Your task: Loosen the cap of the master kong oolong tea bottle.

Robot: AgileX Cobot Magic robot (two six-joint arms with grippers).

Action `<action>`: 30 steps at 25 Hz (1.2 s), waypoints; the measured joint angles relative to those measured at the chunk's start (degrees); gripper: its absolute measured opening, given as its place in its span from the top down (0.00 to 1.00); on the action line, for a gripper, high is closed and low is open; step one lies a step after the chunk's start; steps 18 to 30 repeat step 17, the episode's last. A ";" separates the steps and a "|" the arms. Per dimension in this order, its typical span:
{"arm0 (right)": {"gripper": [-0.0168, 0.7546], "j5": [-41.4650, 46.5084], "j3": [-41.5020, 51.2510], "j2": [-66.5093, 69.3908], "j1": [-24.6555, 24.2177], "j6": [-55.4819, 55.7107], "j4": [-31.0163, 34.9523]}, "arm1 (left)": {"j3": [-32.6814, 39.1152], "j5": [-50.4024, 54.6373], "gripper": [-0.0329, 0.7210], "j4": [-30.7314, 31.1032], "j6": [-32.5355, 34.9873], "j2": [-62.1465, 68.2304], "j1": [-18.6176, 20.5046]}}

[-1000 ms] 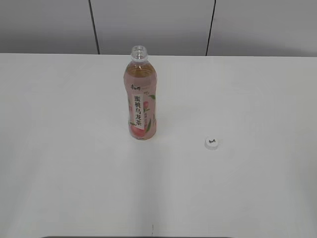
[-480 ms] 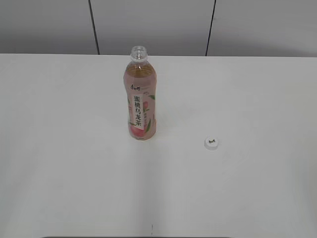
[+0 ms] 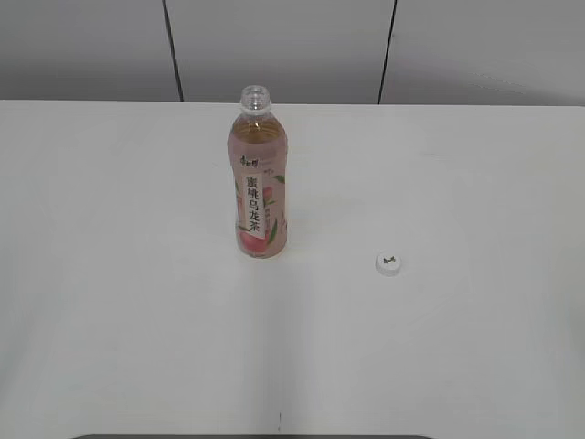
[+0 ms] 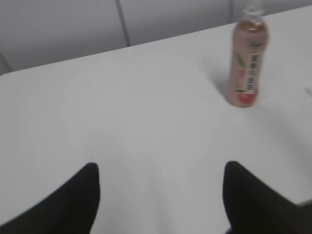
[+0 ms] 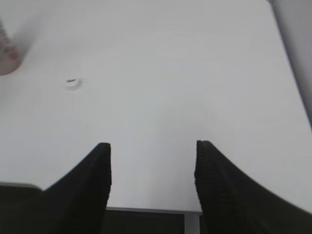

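The master kong oolong tea bottle (image 3: 258, 178) stands upright on the white table, its neck open with no cap on it. It also shows in the left wrist view (image 4: 248, 63), and its base shows at the left edge of the right wrist view (image 5: 6, 56). The white cap (image 3: 388, 264) lies flat on the table to the bottle's right, logo up; it also shows in the right wrist view (image 5: 72, 83). My left gripper (image 4: 161, 170) is open and empty, well short of the bottle. My right gripper (image 5: 152, 146) is open and empty above the table's near edge. Neither arm shows in the exterior view.
The white table (image 3: 137, 302) ends at a grey panelled wall (image 3: 283, 46) behind the bottle. The table's near edge (image 5: 146, 210) lies under my right gripper, and its right edge (image 5: 290, 73) runs along the right of that view.
The exterior view has shifted very slightly. The bottle and the cap stay where they were on the table.
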 joint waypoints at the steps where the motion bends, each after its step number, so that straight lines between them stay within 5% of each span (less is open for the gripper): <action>1: 0.43 0.00 0.00 0.00 -3.74 0.00 0.00 | 0.00 0.06 0.32 0.00 0.00 0.00 3.65; 5: 0.43 0.00 0.00 0.00 -10.07 0.00 -0.05 | 0.00 0.00 0.32 0.00 0.00 0.00 8.69; 30: 0.43 0.00 0.00 0.00 -10.27 0.00 -0.01 | 0.00 0.06 0.36 0.00 0.00 0.00 9.00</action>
